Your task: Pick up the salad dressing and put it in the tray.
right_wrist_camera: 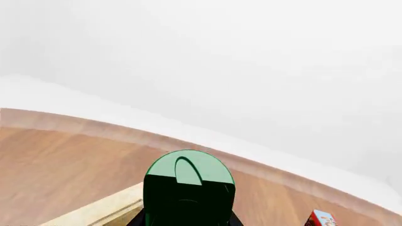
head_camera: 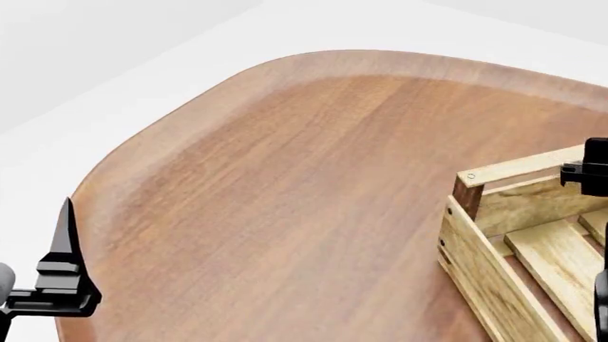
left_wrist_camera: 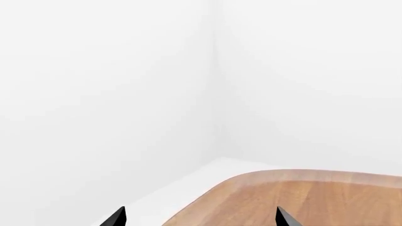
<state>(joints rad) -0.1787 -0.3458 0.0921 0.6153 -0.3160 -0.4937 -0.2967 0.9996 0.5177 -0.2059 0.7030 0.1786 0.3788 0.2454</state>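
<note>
1. The counter point(head_camera: 285, 185), a broad wooden top with a rounded corner, fills the head view; its whole left and middle stretch shows no objects on it.
2. The tray point(head_camera: 494, 235) sits at the counter's right side, only its near-left corner in the head view: light slats, a dark corner post, a top rail running away to the right. In the right wrist view a pale slat edge of it shows just below and beside the held item.
3. The right arm's jaws point(head_camera: 591, 174) show as dark parts at the head view's right edge, above the tray's top rail. I judge this arm alone does the coming move.
4. The salad dressing point(right_wrist_camera: 188, 186) fills the lower middle of the right wrist view, its round green top facing the camera, the body below dark and mostly hidden. It sits right at the right jaws, which appear clamped on it, though the fingers themselves are barely visible.
5. The relation that matters: the dressing is already over or just at the tray's edge, so what remains is a short move inward and down before letting go.
6. The left jaws point(left_wrist_camera: 201, 217) stand apart, empty, at the counter's near-left corner, well apart from the tray.
7. A small red-and-blue box point(right_wrist_camera: 321, 219) stands on the counter beyond.
</note>
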